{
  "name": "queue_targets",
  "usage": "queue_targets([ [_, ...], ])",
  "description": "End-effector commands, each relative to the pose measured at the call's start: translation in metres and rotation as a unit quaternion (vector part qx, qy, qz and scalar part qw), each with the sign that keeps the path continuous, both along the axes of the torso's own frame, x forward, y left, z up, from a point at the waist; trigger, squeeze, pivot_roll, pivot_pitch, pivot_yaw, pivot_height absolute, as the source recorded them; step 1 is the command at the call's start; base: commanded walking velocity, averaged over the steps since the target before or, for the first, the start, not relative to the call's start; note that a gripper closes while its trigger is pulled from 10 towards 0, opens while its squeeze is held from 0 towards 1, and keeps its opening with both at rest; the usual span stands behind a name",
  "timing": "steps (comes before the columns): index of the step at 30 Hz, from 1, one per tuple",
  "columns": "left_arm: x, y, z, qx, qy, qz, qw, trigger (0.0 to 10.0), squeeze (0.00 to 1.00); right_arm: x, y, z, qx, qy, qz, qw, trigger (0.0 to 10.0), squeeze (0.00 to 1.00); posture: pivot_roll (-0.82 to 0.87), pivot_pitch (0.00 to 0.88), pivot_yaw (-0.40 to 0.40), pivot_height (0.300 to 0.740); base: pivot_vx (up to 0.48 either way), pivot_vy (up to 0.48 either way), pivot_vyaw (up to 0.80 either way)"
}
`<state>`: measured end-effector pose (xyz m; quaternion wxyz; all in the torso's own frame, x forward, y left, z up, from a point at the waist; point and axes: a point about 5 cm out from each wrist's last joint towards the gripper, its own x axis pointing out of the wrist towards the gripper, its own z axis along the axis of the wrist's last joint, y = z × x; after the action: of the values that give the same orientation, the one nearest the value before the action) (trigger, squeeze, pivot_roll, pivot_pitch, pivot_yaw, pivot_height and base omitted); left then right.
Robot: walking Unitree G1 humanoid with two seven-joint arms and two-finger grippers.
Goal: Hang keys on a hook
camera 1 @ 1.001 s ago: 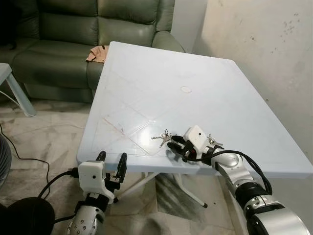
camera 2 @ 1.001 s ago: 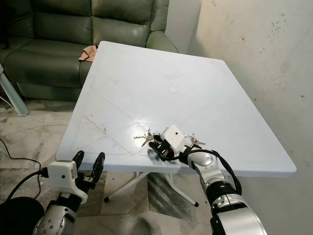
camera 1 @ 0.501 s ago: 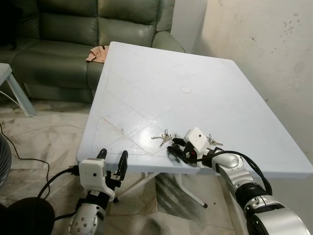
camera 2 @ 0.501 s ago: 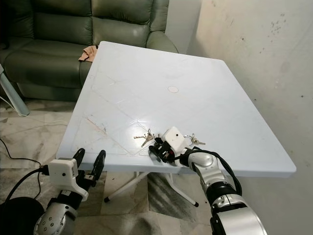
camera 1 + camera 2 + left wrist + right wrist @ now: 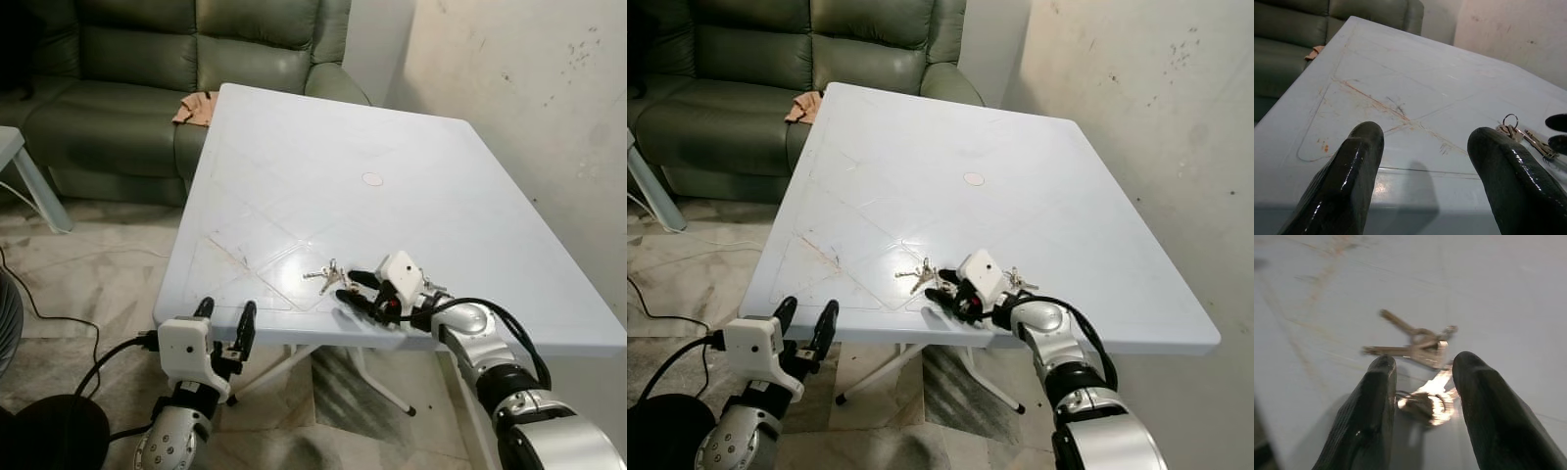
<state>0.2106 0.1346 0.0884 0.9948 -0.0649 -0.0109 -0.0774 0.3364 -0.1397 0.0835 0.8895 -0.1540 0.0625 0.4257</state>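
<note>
The keys [image 5: 329, 276] lie flat on the white counter [image 5: 294, 166] close to its near edge; the right claw [image 5: 359, 293] rests low on the counter just beside them, its two black fingers [image 5: 1374, 401] spread apart with the key ring between the tips, gripping nothing yet; the left claw [image 5: 227, 328] is held open just above the near edge, idle; a second small bunch [image 5: 428, 285] lies behind the right wrist; this looks like the pick-up step, so the next move calls for closing on the ring, lifting, then finding a hook.
</note>
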Motion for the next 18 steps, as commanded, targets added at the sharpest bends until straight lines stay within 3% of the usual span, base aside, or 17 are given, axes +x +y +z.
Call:
queue_targets([
  [1, 0.0009, -0.0038, 0.0014, -0.004, 0.001, -0.006, 1.000, 10.0, 0.00, 0.0034, -0.0056, 0.0047, -0.015, -0.014, -0.007, 1.000, 10.0, 0.00, 0.03, 0.043, -0.153, 0.732, 0.000, 0.000, 0.00],
  [18, -0.0004, -0.0051, 0.0016, -0.005, 0.001, -0.008, 1.000, 10.0, 0.00, -0.0032, -0.0110, 0.0005, -0.029, 0.018, 0.051, 0.998, 10.0, 0.00, 0.03, 0.047, -0.153, 0.732, 0.000, 0.000, 0.00],
])
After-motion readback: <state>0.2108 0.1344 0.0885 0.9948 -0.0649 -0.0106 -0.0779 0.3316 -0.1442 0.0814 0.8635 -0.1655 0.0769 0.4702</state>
